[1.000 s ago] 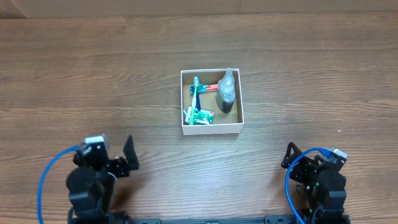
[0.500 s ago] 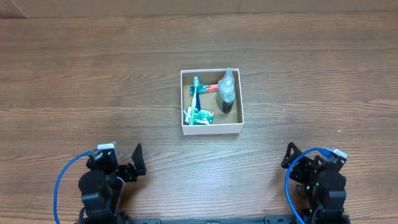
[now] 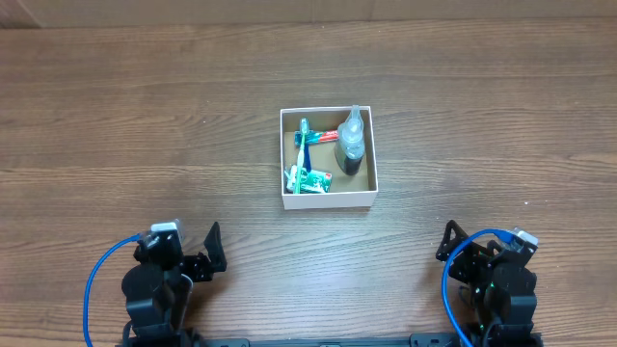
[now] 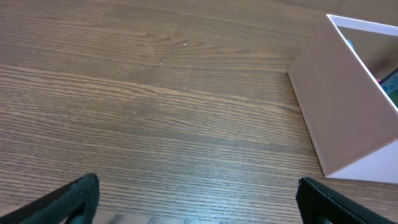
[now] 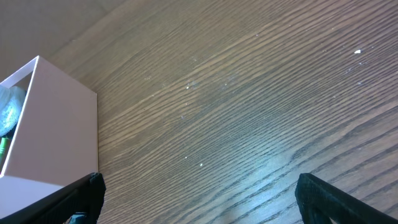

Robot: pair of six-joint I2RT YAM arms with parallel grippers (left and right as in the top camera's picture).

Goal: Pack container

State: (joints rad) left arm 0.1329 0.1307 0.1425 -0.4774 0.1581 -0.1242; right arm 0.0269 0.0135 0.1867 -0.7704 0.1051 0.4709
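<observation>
Item: container [image 3: 328,200], mid-table [image 3: 116,116], holding bottle [image 3: 351,145], toothbrush [image 3: 301,143], green packet [image 3: 308,179]. Left claw [image 4: 196,199], right claw [image 5: 199,193]: near edge, well apart from container, fingers spread, empty. Step: packing apparently complete. Next: probably none, stay clear

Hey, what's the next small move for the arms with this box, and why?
Probably just park: the container already holds a toothbrush, spray bottle and green packet, the only items in view lie inside it, and the left gripper and right gripper sit open, well back from it.
</observation>
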